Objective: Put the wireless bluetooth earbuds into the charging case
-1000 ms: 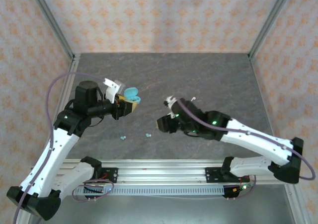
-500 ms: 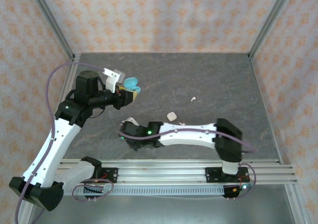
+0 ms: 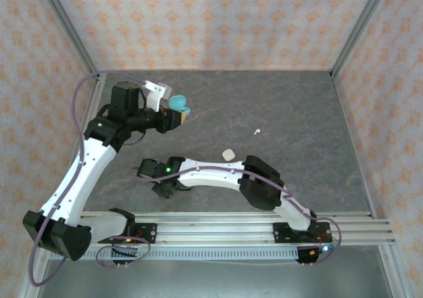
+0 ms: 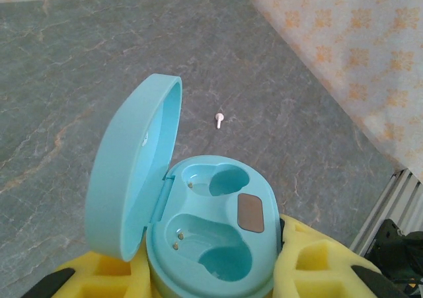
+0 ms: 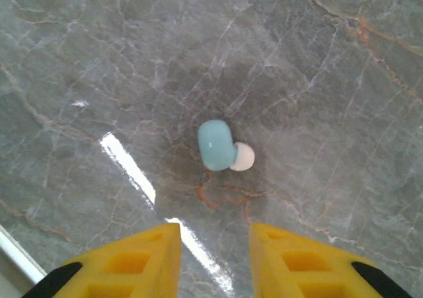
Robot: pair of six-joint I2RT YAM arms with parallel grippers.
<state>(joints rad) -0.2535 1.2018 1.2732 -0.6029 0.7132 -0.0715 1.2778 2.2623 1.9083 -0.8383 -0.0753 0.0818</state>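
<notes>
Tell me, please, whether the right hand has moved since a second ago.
Yes. Judged against the front rail, the right hand has swung left and nearer it, away from mid-table.

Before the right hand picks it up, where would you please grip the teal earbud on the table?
Probably across the rounded teal body of the earbud, from straight above: it lies flat, and its pale tip looks too small to pinch.

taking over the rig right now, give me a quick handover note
Left gripper: shut on the open teal charging case; both wells are empty.
Right gripper: open, hovering over a teal earbud on the table, not touching it.
A white earbud lies further back, and a white case sits mid-table.
Done: case is open. Left: pick up and seat the earbuds; none inserted yet.
</notes>
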